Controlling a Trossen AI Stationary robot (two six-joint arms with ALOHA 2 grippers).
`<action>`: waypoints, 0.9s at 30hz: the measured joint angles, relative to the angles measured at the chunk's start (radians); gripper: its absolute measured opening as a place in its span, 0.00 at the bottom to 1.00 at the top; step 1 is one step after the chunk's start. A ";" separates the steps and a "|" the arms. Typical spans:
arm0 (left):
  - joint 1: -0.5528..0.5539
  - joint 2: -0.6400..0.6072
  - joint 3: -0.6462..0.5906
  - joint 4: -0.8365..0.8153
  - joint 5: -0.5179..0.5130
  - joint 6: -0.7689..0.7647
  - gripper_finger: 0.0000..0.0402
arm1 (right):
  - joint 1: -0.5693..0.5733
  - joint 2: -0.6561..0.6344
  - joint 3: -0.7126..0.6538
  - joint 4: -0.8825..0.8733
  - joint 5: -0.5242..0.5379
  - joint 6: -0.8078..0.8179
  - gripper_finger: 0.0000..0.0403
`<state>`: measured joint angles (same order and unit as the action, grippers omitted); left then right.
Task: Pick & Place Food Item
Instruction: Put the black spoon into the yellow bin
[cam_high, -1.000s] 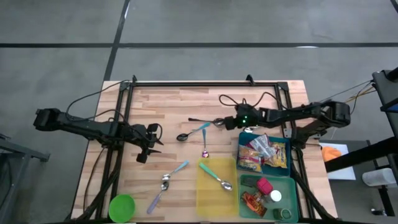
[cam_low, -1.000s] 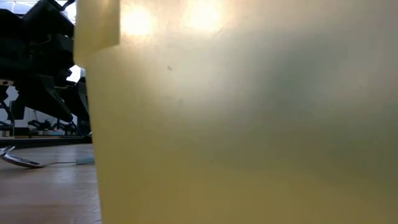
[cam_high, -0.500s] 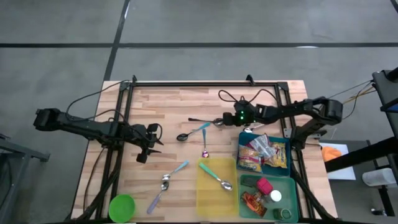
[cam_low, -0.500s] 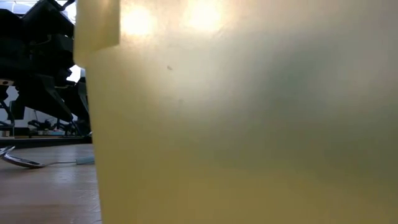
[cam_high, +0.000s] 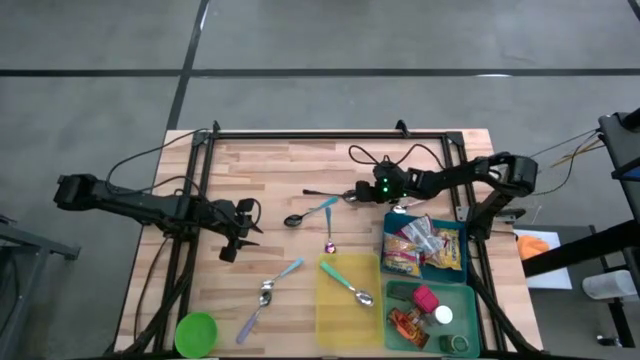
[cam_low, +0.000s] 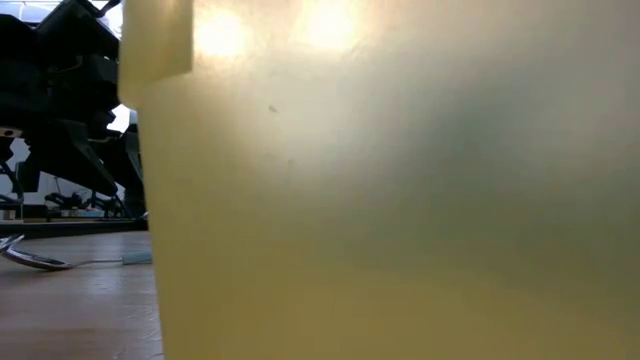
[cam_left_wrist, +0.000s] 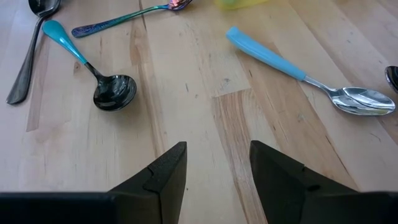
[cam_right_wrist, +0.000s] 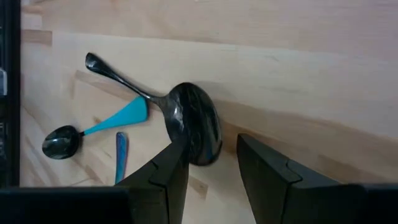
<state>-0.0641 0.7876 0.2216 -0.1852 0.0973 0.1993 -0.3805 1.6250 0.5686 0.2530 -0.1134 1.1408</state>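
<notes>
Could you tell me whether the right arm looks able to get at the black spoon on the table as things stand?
Probably yes. The right gripper hovers with open fingers right at the black spoon, its bowl just ahead of the gap, and nothing lies between them on the bare wooden table.

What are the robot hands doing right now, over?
Left end effector open, empty, low over bare wood. Right end effector open, hovering at the black spoon, not gripping. Food packets untouched in the blue bin. Nothing blocking.
</notes>
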 joint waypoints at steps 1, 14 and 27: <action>0.000 0.000 0.000 0.000 0.000 0.000 0.43 | 0.000 0.011 0.000 0.016 0.000 0.000 0.33; 0.000 0.000 0.000 0.000 0.000 0.000 0.43 | 0.000 0.053 0.000 0.087 0.001 -0.015 0.33; 0.000 0.000 0.000 0.000 0.000 0.002 0.43 | 0.001 0.046 0.001 0.054 -0.002 -0.060 0.16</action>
<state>-0.0639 0.7879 0.2218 -0.1853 0.0972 0.2018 -0.3796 1.6711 0.5697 0.3071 -0.1153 1.0812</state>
